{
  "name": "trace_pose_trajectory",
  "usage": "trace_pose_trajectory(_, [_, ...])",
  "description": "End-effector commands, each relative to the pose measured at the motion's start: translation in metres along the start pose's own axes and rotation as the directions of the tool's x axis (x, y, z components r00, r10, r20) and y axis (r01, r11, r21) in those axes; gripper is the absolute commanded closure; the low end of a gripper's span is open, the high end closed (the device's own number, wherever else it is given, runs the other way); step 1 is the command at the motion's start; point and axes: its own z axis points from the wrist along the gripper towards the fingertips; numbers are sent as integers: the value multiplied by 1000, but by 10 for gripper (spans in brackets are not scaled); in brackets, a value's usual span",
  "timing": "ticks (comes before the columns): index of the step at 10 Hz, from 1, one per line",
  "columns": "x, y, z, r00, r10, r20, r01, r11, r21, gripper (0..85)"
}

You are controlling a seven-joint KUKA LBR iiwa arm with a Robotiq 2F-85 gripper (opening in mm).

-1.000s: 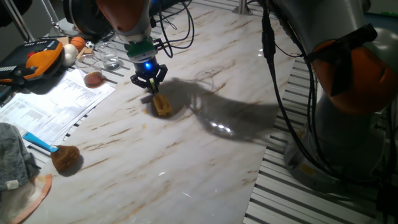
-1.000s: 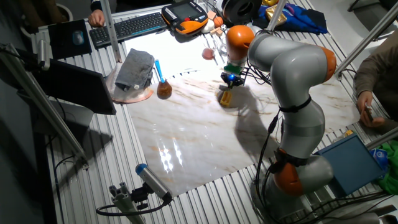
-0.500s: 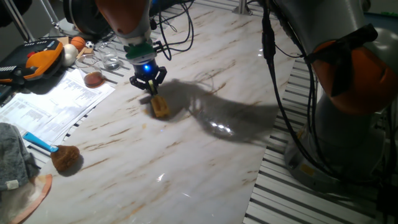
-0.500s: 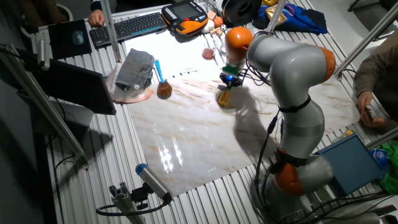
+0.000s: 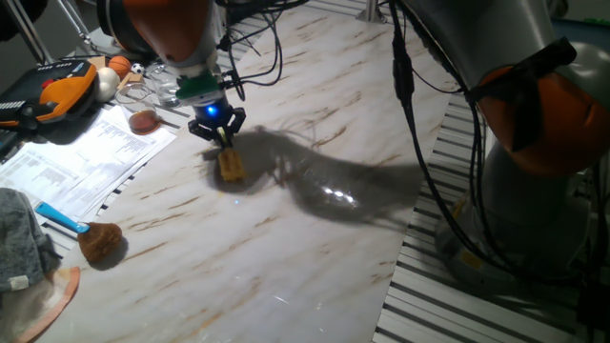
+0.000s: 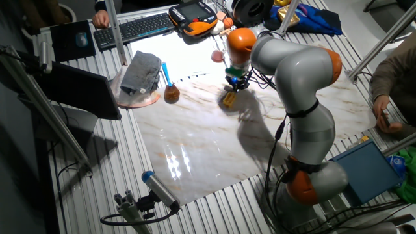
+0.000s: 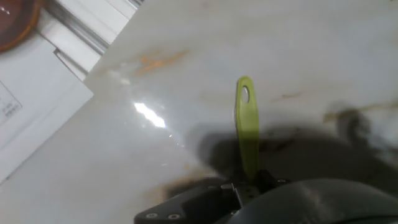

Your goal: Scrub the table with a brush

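the gripper (image 5: pixel 220 131), jaws pinching the brush (image 5: pixel 230 165), has dragged it left across the table (image 5: pixel 315 238).

Bare table (image 5: pixel 286 248) lies open around the hand (image 5: pixel 217 132); papers (image 5: pixel 86 157) and fluffy brush (image 5: pixel 99 241) border one edge.

The table (image 5: pixel 286 248) carries the brush (image 5: pixel 230 164), a fluffy brown brush (image 5: pixel 99 241), and papers (image 5: pixel 86 157).
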Motion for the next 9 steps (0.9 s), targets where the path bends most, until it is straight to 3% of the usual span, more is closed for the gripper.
trace_pose_trajectory(1, [-4,2,0,1000,2,1,-2,1000,1,850])
trace_pose_trajectory(3, [-10,5,-5,1000,7,-17,-7,1000,4,850])
trace_pose_trajectory(9, [-2,23,-1,994,105,-8,-105,994,8,850])
